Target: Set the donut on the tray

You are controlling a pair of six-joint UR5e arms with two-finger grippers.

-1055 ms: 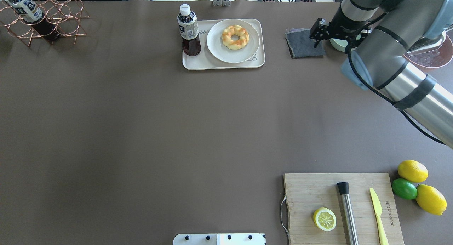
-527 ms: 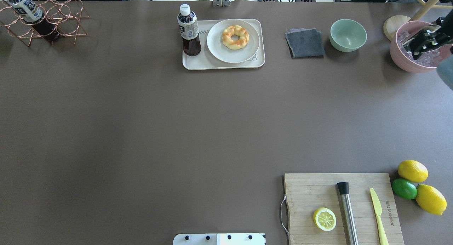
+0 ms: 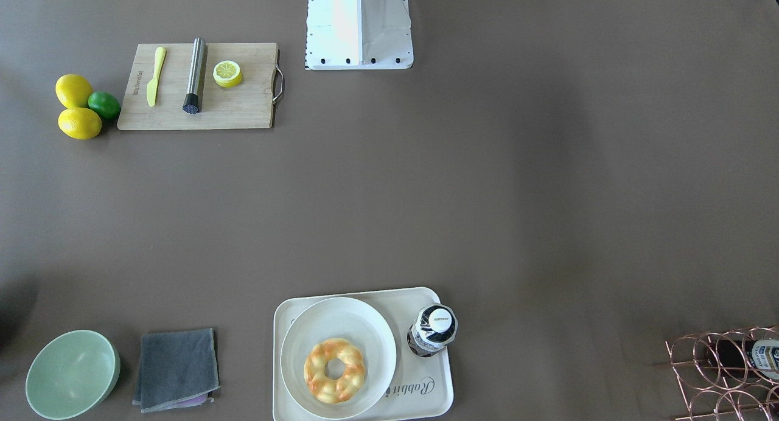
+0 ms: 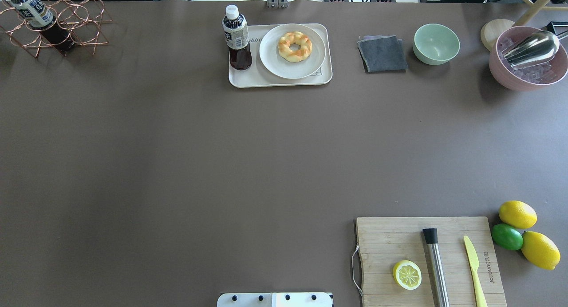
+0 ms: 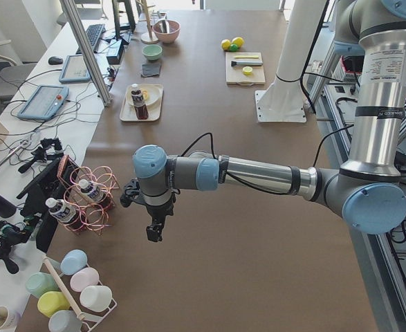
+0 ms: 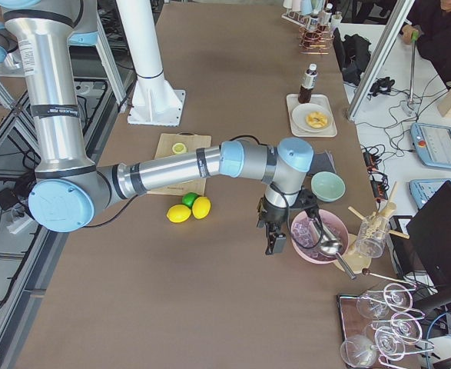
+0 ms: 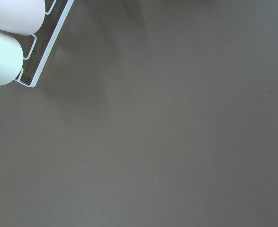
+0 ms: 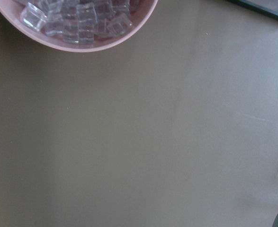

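Note:
The golden braided donut [image 4: 294, 46] lies on a white plate [image 4: 270, 61] on the cream tray [image 4: 239, 78] at the table's far side; it also shows in the front view [image 3: 334, 370]. A dark drink bottle [image 4: 236, 36] stands on the tray beside the plate. Neither gripper shows in the overhead or front view. The left gripper [image 5: 152, 232] hangs over bare table near the copper rack, far from the tray. The right gripper [image 6: 275, 242] hangs beside the pink bowl. I cannot tell whether either is open or shut. Neither wrist view shows any fingers.
A grey cloth [image 4: 381, 54], a green bowl [image 4: 436, 44] and a pink bowl of ice with a scoop [image 4: 528, 72] sit right of the tray. A cutting board [image 4: 390, 240] holds a lemon half [image 4: 407, 274], a muddler and a knife. A copper bottle rack [image 4: 57, 18] stands far left.
The right arm has pulled away from the green bowl to the right, past the pink bowl, and out of the overhead view. The donut, plate and tray have not moved.

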